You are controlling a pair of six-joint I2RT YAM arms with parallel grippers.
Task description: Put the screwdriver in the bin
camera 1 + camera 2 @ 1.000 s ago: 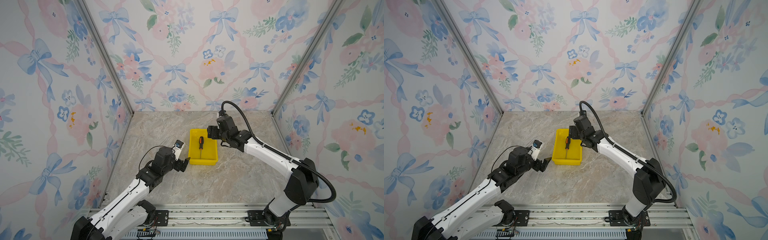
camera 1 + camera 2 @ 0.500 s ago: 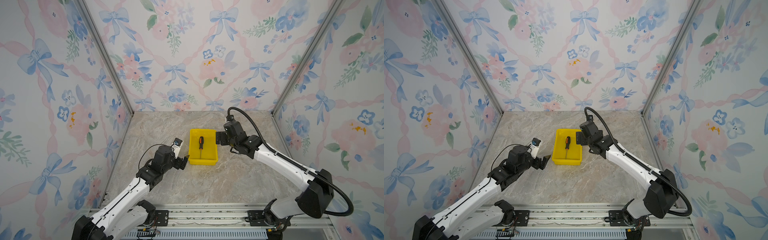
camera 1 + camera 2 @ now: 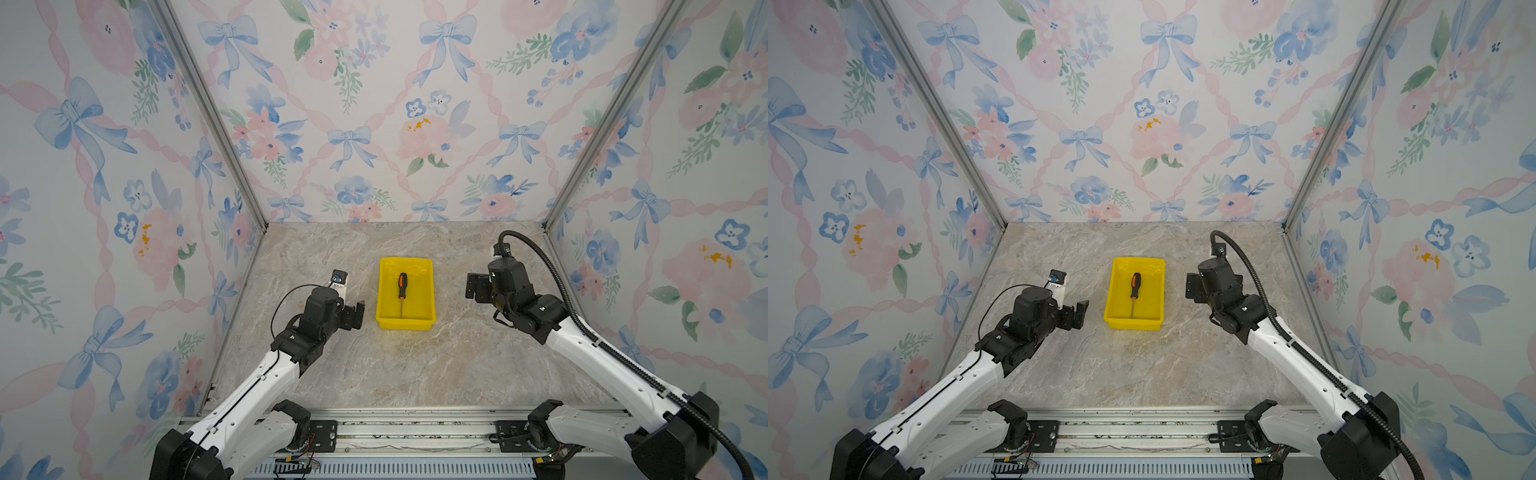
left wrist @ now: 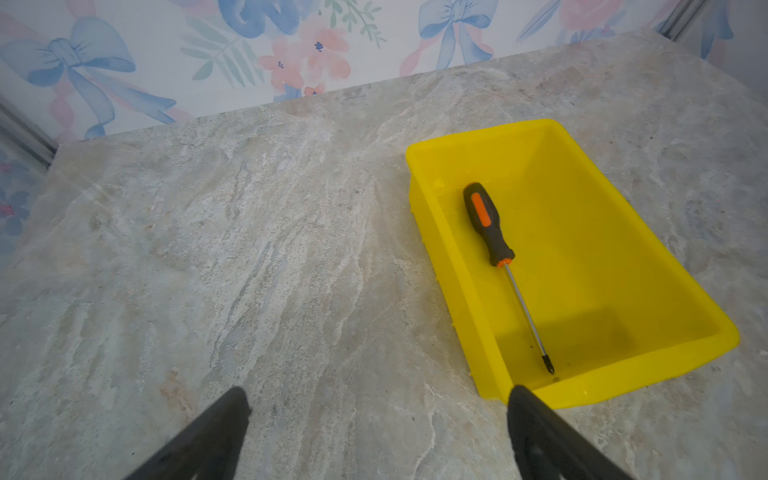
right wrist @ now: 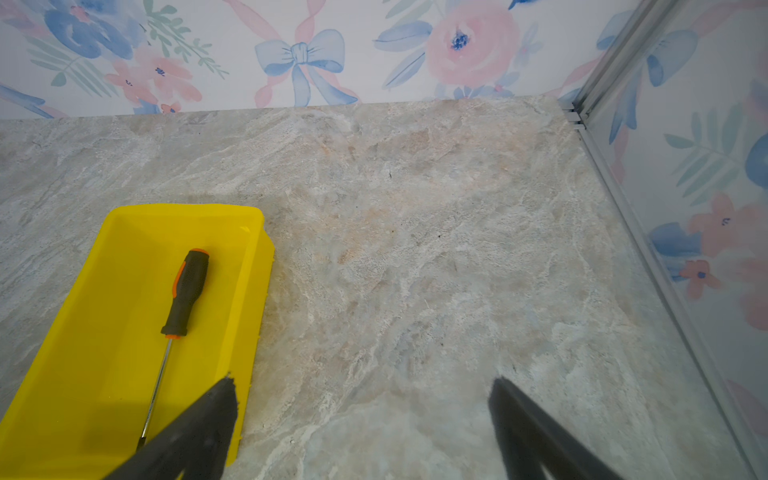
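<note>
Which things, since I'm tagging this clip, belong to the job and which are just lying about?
Belong to the job:
- slim screwdriver with black-and-orange handle and grey metal shaft, lying in the bin
- small rectangular bright yellow plastic bin
- left gripper and right gripper, both open, holding nothing

Just surroundings:
- grey marble-patterned tabletop
- floral wallpapered walls

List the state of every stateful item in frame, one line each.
screwdriver: lying flat inside the bin, held by neither gripper
bin: upright on the table, screwdriver inside
left gripper: open, empty, fingers apart, on the bin's left
right gripper: open, empty, fingers apart, on the bin's right
</note>
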